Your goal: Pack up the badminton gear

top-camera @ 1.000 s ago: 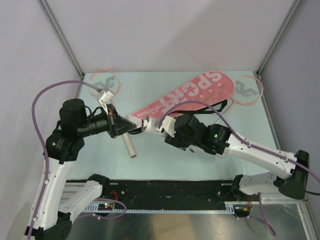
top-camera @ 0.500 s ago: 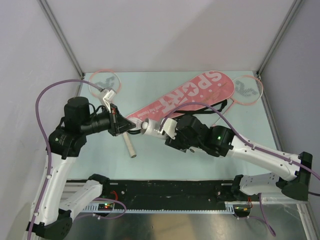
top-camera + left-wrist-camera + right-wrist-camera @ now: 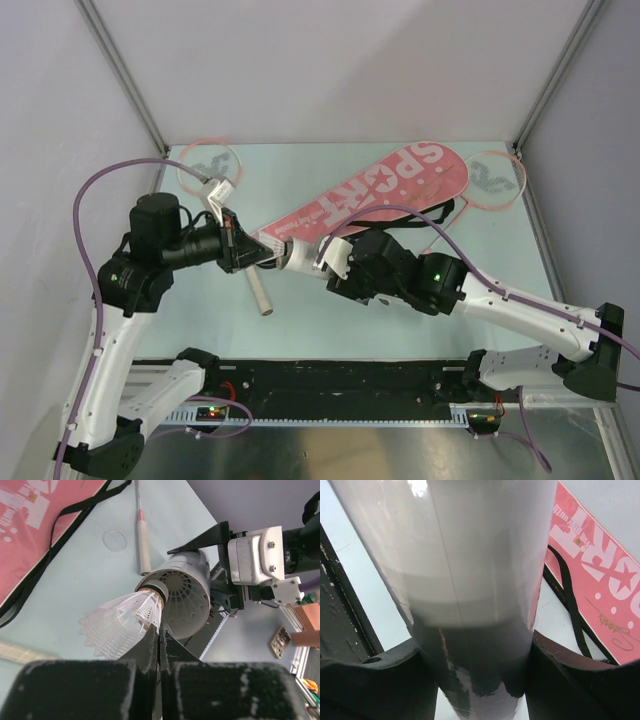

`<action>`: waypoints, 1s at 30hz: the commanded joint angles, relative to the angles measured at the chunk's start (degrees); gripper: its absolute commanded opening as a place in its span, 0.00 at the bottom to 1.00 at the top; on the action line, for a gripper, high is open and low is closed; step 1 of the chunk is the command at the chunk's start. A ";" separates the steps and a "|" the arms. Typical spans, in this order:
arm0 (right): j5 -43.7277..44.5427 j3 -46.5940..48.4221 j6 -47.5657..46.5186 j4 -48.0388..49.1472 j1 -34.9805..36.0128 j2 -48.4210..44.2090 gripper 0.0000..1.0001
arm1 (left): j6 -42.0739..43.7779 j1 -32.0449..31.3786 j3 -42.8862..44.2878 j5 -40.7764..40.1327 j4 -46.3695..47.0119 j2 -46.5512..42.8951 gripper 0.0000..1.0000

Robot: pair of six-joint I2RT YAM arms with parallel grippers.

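My left gripper (image 3: 250, 252) is shut on the skirt edge of the white shuttlecock (image 3: 125, 622), fingertips meeting in the left wrist view (image 3: 160, 632). Its cork tip touches the rim of the long white tube's (image 3: 182, 597) open mouth; another shuttlecock sits inside. My right gripper (image 3: 318, 258) is shut around the tube (image 3: 465, 580) and holds it tilted above the table, jaws either side in the right wrist view (image 3: 475, 652). The pink "SPORT" bag (image 3: 380, 195) lies diagonally behind, black strap (image 3: 570, 600) beside it. One pink racket (image 3: 205, 165) lies back left, another (image 3: 495, 178) back right.
The left racket's white handle (image 3: 258, 290) lies on the table just under the left gripper. Another racket handle (image 3: 143, 545) shows beyond the tube in the left wrist view. Grey walls close the table on three sides; a black rail (image 3: 350, 385) runs along the near edge.
The tube has slid left and the shuttlecock right, closing the gap; the cork tip is now at the tube's mouth. Both grips are unchanged.
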 commanded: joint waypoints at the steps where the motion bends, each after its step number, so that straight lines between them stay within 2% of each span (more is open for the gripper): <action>1: -0.24 0.52 -0.91 4.54 0.62 -1.39 0.57 | 1.09 -0.35 1.96 5.06 0.19 0.98 0.00; 15: 0.30 0.51 -2.20 9.36 1.96 -0.47 0.58 | 0.12 -1.47 -1.27 8.86 2.91 1.50 0.00; 30: 1.58 0.62 -2.64 13.53 2.69 1.31 0.59 | -1.63 -4.02 -4.73 9.43 7.80 1.39 0.00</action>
